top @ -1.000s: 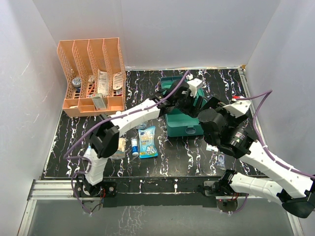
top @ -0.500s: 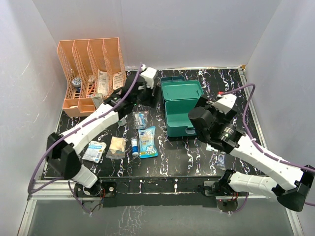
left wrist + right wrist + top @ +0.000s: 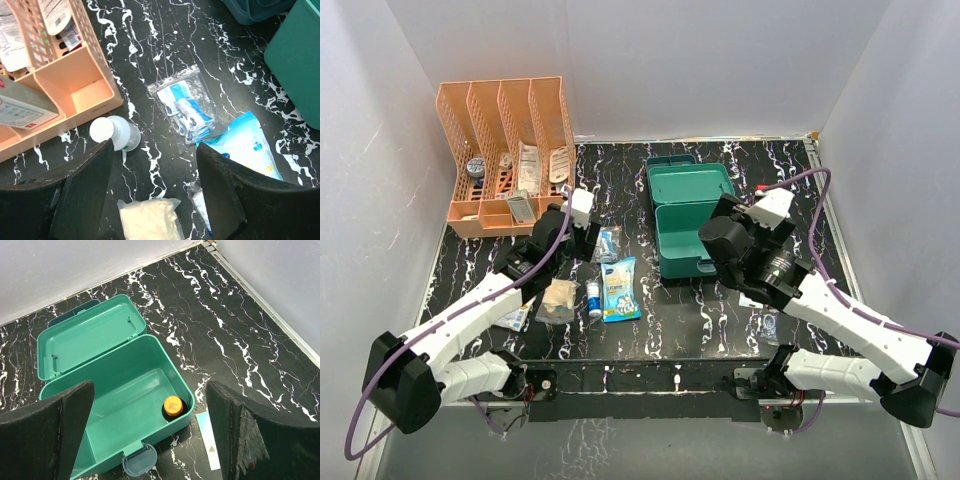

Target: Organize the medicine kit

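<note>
The teal medicine kit (image 3: 692, 232) stands open at the table's middle, its lid (image 3: 90, 335) laid back. A brown bottle with an orange cap (image 3: 173, 405) stands upright in the kit's front right corner. The darker teal insert tray (image 3: 670, 160) lies behind the lid. My right gripper (image 3: 150, 392) is open and empty, hovering above the kit's front edge (image 3: 718, 238). My left gripper (image 3: 155, 165) is open and empty above loose items left of the kit (image 3: 578, 245): a clear bag of blue sachets (image 3: 185, 109), a blue pouch (image 3: 247, 145), a white gauze pack (image 3: 150, 220) and a white-capped bottle (image 3: 112, 134).
The orange slotted file rack (image 3: 510, 150) holding packets and boxes stands at the far left. A small bottle (image 3: 593, 298) and a blue-white packet (image 3: 512, 315) lie near the front left. A white-blue strip (image 3: 207, 440) and another packet (image 3: 770, 325) lie right of the kit.
My left arm pulled back from over the kit and now hangs over the loose items. My right gripper shifted slightly left, toward the kit.
</note>
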### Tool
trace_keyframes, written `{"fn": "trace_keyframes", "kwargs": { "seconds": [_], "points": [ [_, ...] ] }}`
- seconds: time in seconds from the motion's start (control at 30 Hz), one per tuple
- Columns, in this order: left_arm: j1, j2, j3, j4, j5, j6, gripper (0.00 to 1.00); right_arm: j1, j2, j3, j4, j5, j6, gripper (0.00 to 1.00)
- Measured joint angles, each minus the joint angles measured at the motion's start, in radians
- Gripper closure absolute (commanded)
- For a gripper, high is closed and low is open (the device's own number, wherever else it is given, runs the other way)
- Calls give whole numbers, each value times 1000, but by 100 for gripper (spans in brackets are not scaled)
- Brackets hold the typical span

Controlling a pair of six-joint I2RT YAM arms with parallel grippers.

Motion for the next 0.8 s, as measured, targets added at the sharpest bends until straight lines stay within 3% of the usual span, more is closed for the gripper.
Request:
{"fn": "trace_keyframes", "kwargs": {
  "seconds": [0.47,0.8],
  "points": [
    [14,-124,-266,209,-157,11,24,0,107,-3,38,-44,10,7],
    [37,-90,-299,360,-215,-5,21,0,147,-3,60,-72,28,8]
  ]
}}
